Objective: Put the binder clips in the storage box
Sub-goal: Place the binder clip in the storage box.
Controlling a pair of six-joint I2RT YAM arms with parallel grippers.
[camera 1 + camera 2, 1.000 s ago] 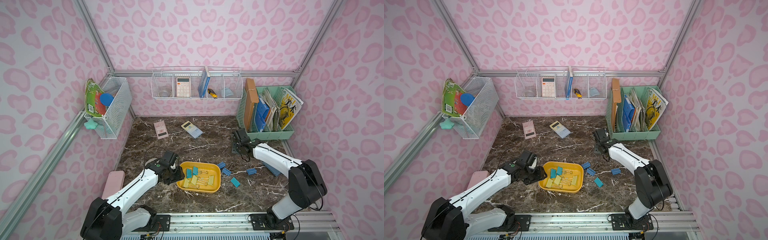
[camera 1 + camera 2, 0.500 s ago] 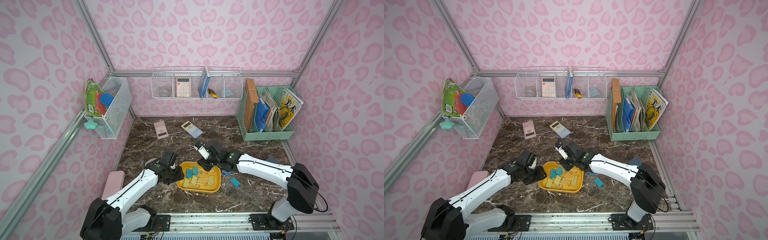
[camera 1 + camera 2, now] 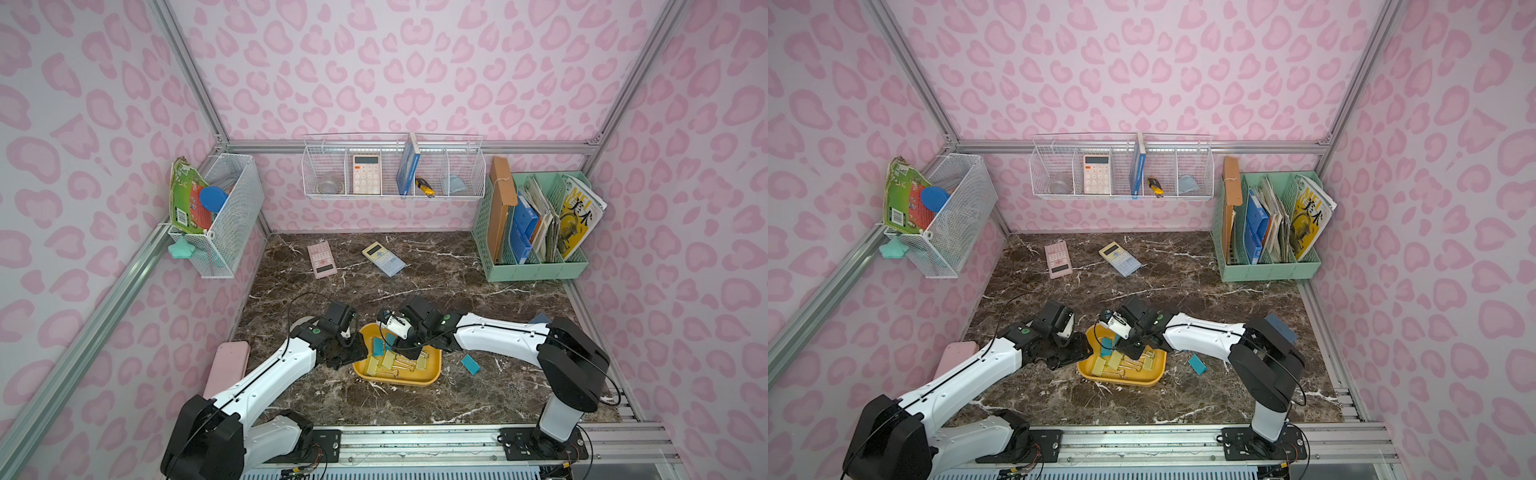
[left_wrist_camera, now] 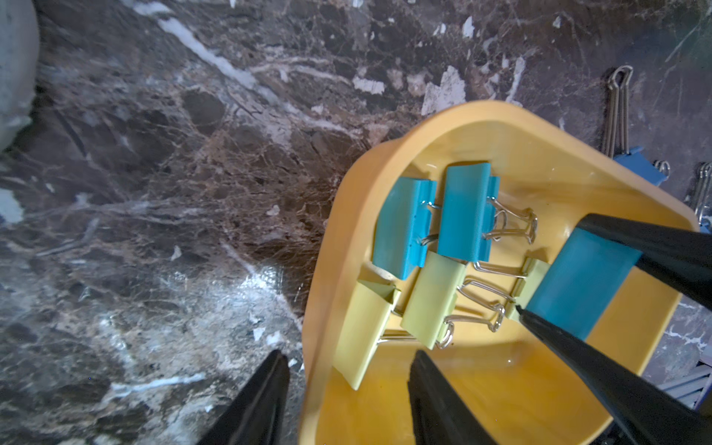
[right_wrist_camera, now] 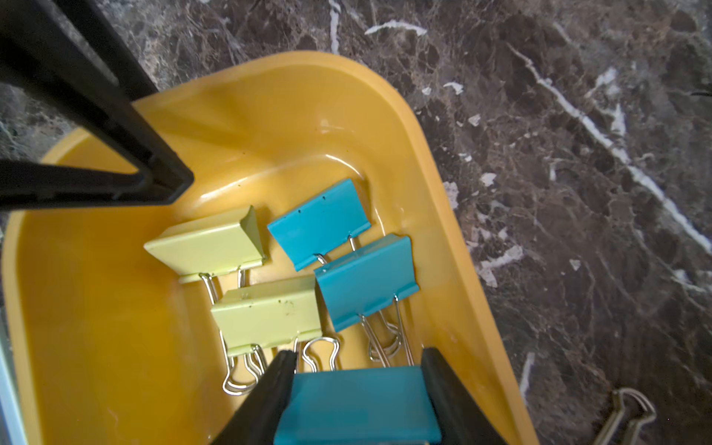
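The right gripper (image 5: 358,358) hangs over the yellow-orange storage box (image 3: 432,376) with its fingers pressed against the two ends of a teal binder clip (image 5: 358,404). That clip is held clear above the box floor; the left wrist view shows it pinched between the two black fingers (image 4: 581,285). Below it several binder clips (image 5: 269,319) lie inside the box. Two teal ones overlap near one rounded corner and pale yellow ones sit beside them, their silver wire handles crossing each other. The left gripper (image 4: 348,352) sits at the box's end nearest the left arm with its fingers set apart. One is outside over the marble tabletop (image 3: 374,399) and the other is inside the box, so the rim runs between them. The inner finger stands clear of the wall, so there is no pinch on it. On the marble to the right of the box, a loose teal clip (image 3: 470,365) lies apart from the rim. Just beyond the box, a darker blue clip (image 4: 639,162) shows in the left wrist view.
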